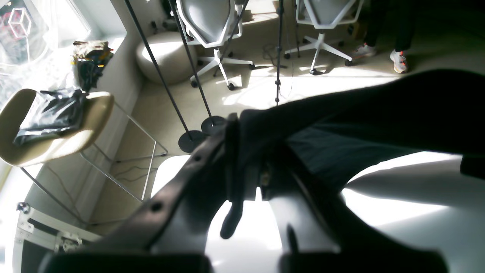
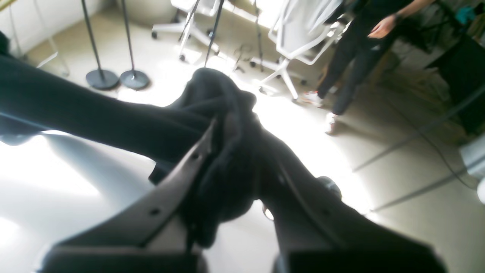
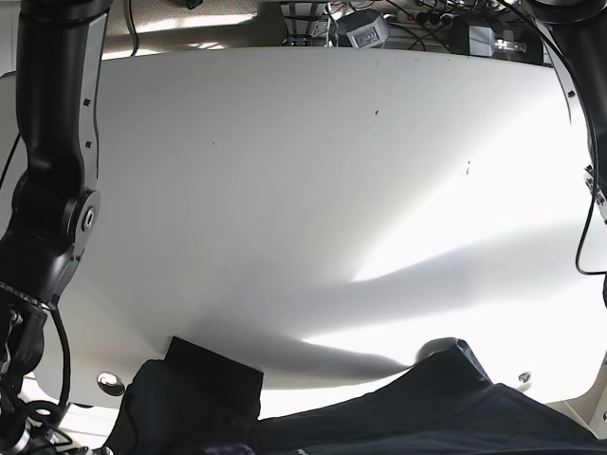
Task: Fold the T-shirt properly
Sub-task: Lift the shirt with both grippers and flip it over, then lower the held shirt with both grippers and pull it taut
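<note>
The black T-shirt point(image 3: 427, 412) hangs stretched along the near edge of the white table point(image 3: 303, 190), mostly below the base view's bottom edge. My left gripper point(image 1: 246, 159) is shut on one end of the shirt point(image 1: 379, 113), which runs off to the right above the table point(image 1: 416, 212). My right gripper point(image 2: 235, 144) is shut on a bunched wad of the shirt point(image 2: 75, 110), which runs off to the left. The grippers themselves are hidden in the base view; the right arm point(image 3: 47, 190) shows at the left and part of the left arm at the top right.
Cables and small devices point(image 3: 365, 28) lie along the table's far edge. Beyond the table stand office chairs point(image 1: 212, 22), black stand poles with round bases point(image 1: 191, 140), a beige chair holding a black bag point(image 1: 53, 121), and a person point(image 2: 356, 57).
</note>
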`<state>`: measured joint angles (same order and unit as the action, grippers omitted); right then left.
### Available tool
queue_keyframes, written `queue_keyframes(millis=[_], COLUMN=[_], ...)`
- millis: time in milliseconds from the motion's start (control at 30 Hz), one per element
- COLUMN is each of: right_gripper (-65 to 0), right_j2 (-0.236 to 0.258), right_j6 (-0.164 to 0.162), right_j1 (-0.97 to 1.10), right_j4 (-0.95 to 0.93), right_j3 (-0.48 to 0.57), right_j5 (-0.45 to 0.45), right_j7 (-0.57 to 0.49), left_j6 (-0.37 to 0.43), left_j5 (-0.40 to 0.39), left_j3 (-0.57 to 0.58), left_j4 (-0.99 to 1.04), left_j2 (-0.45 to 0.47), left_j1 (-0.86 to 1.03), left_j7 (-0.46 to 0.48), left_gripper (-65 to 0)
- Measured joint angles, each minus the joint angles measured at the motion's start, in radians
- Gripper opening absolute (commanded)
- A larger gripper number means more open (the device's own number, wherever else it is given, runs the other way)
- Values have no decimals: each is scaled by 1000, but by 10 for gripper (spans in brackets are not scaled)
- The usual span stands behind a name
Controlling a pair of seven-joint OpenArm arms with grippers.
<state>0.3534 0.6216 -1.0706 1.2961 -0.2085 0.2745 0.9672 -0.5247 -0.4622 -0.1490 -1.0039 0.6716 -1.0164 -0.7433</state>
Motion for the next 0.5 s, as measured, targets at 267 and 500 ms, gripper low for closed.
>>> queue_keyframes(millis=[267, 500], right_gripper=[-631, -628], right_j2=[-159, -235], right_j6=[84, 76], right_j1=[844, 1188], right_j4=[436, 473], right_j3=[-296, -334], right_j5=[66, -6], right_j7=[-68, -26], left_j6=[-19, -65], left_j5=[-171, -94], left_j3=[-370, -497], left_j4=[-461, -502], left_j2=[-100, -173], left_j1=[850, 1130], left_j7=[121, 36], left_gripper=[-650, -650])
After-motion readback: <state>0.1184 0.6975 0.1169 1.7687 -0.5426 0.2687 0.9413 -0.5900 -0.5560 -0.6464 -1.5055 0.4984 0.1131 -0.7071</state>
